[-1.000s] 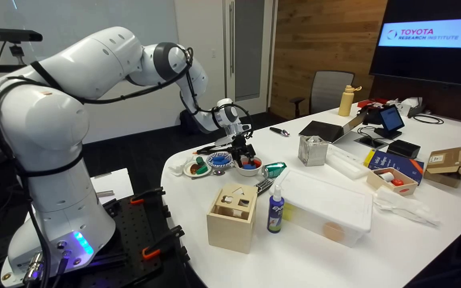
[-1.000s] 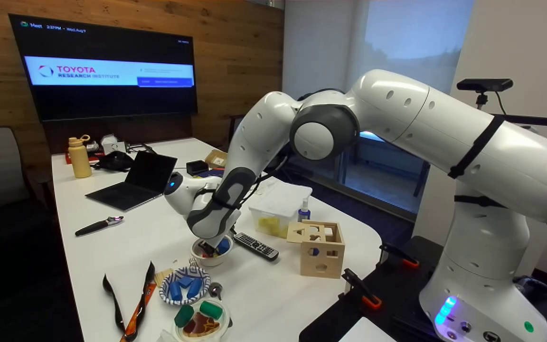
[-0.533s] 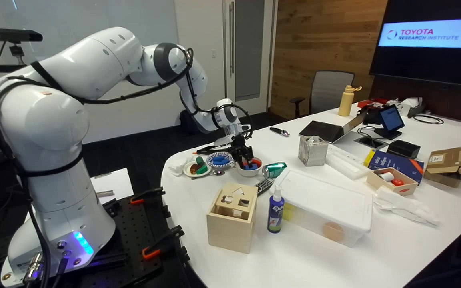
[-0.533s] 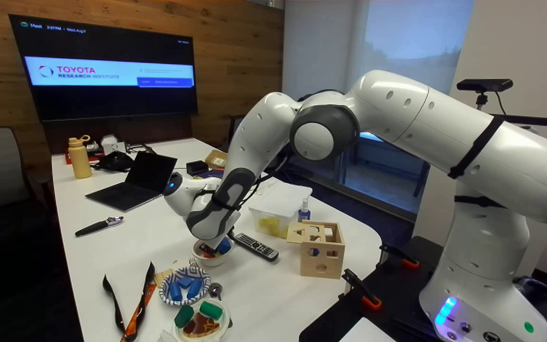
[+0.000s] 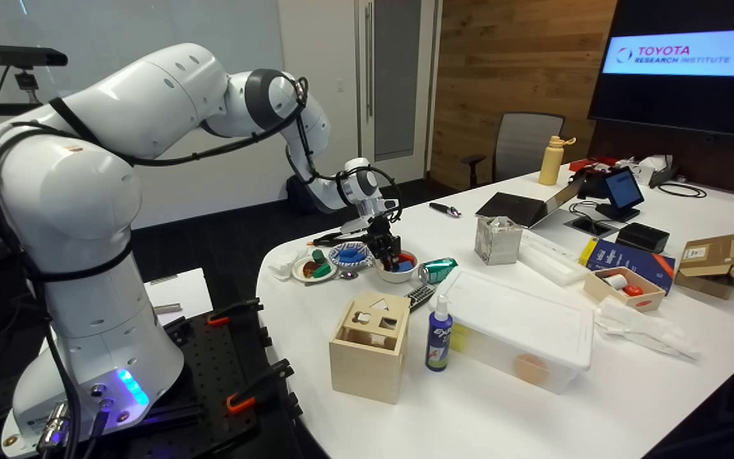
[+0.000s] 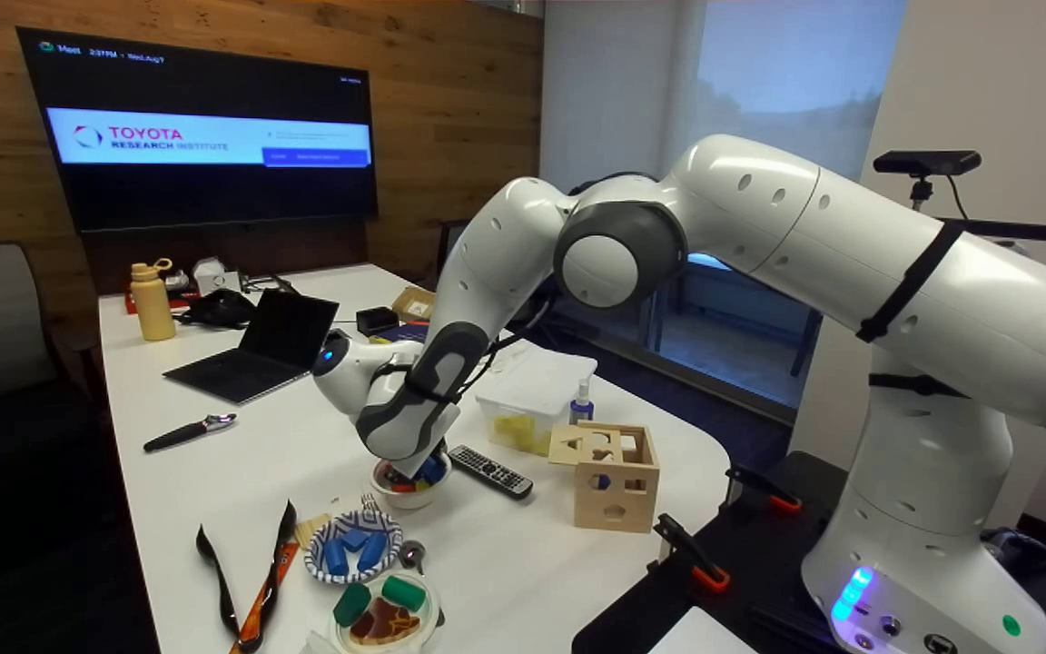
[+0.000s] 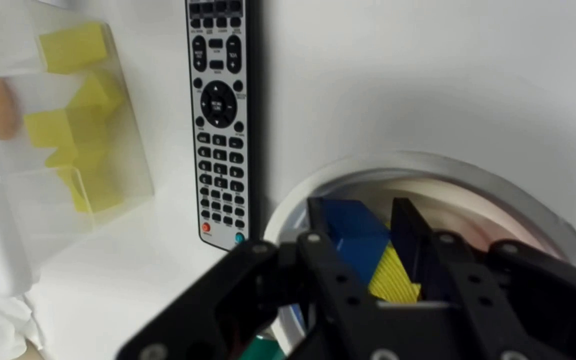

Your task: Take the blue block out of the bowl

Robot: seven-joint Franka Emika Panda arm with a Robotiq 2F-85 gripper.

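In the wrist view the blue block is inside the white bowl, between the two black fingers of my gripper. One finger lies along its side and its far corner meets the opposite finger, so the jaws are shut on it. Under it shows a yellow ribbed piece. The bowl stands on the table, and my gripper reaches down into it; red and blue pieces show beside the fingers. In an exterior view the arm hides much of the bowl and the fingertips.
A remote and a green can lie right by the bowl. Close by stand a patterned bowl holding blue pieces and a plate of toy food. A wooden shape box, spray bottle and lidded bin stand nearer the base.
The fingers have drawn together inside the bowl, and in an exterior view the blue there shows slightly farther right. The arm has hardly moved.
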